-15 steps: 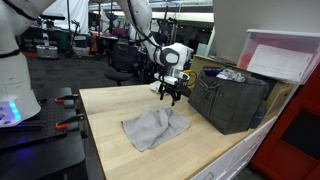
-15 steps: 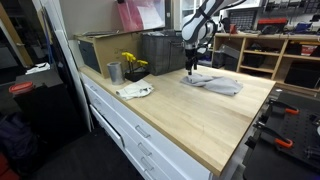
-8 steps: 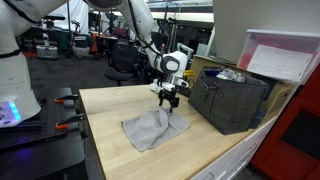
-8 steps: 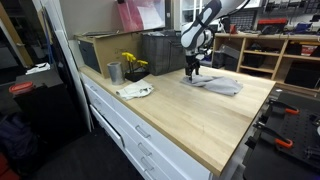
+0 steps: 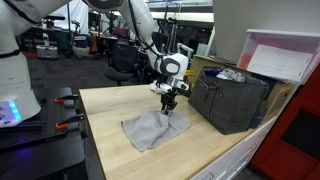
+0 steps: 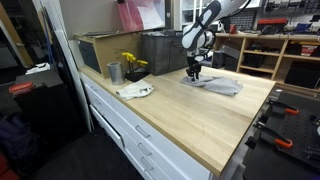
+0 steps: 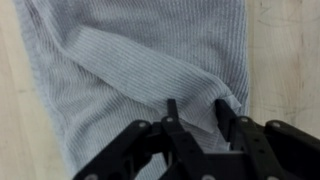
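Here the grey cloth (image 7: pixel 120 70) lies rumpled on the wooden table (image 5: pixel 105 110) beside the dark bin (image 5: pixel 235 100). Its raised fold runs right between the gripper's (image 7: pixel 196 110) jaws, which straddle it partway apart. I cannot tell whether they pinch it.

text: we read none | grey cloth (image 7: pixel 130 70): no print we can make out | dark crate (image 5: pixel 232 100): no legible label | clear box (image 5: pixel 285 58): nothing legible to us | signs, numbers: none readable
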Controlling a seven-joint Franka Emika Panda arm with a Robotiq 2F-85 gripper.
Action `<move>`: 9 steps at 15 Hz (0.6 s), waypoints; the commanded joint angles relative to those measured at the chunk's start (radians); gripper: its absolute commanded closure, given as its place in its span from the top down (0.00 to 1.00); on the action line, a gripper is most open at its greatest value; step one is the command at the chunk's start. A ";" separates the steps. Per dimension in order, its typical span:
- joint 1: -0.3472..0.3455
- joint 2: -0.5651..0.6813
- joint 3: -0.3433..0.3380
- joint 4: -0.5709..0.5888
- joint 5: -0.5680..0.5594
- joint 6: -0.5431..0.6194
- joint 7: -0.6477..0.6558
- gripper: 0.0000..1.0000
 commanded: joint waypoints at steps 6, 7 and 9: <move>0.034 -0.044 0.001 -0.041 0.048 0.026 0.083 0.00; 0.046 -0.056 -0.011 -0.052 0.040 0.040 0.110 0.01; 0.063 -0.089 -0.033 -0.079 0.034 0.072 0.167 0.01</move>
